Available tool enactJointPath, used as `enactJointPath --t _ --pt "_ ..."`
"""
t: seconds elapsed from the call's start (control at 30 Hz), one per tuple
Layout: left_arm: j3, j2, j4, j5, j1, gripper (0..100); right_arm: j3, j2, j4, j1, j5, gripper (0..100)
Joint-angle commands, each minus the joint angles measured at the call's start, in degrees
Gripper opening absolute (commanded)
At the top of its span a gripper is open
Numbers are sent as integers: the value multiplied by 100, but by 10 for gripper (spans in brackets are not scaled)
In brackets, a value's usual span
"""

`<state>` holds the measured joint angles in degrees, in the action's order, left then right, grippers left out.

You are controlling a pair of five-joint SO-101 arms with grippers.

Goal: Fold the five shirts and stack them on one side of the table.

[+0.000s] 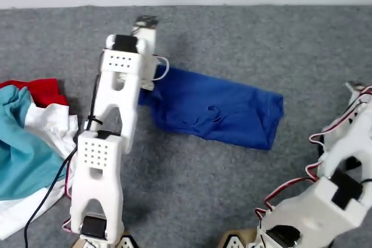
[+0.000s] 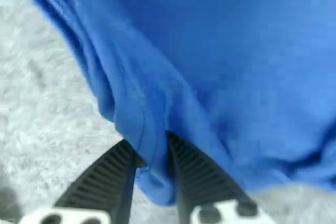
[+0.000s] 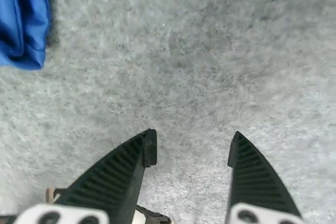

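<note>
A blue shirt [image 1: 218,108] lies partly folded in the middle of the grey table. My left gripper [image 2: 152,156] is shut on a bunched fold at the blue shirt's [image 2: 220,66] left edge; in the high view the left arm [image 1: 119,97] covers that spot. A pile of other shirts, teal [image 1: 20,149], white [image 1: 49,121] and red [image 1: 43,90], sits at the table's left edge. My right gripper [image 3: 191,148] hangs open above bare carpet, with a corner of the blue shirt [image 3: 21,22] farther off. The right arm [image 1: 334,184] stands at the table's right side.
Grey carpet-like table cover [image 1: 192,196] spreads between the two arms and along the back [image 1: 261,45]. A black cable [image 1: 49,193] runs over the shirt pile beside the left arm's base.
</note>
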<state>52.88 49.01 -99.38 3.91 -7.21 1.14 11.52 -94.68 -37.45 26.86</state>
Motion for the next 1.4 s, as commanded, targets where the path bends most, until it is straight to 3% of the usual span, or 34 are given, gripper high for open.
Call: enactJointPath --t 0.0,0.43,0.77,0.97,1.37 --pt "-356 -677 -132 -431 -448 13 44 -673 57 22 -229 230" --pt "-576 -818 -132 -686 -2207 13 0 -2536 497 -919 -703 230" --pt "-479 -826 -132 -633 -2347 13 -396 -2598 514 -963 -668 230" --pt "435 -826 -132 -316 -2374 13 -677 -2598 699 -963 -668 230" --pt "708 -800 -114 -316 -3314 13 -677 -2598 690 -963 -668 230"
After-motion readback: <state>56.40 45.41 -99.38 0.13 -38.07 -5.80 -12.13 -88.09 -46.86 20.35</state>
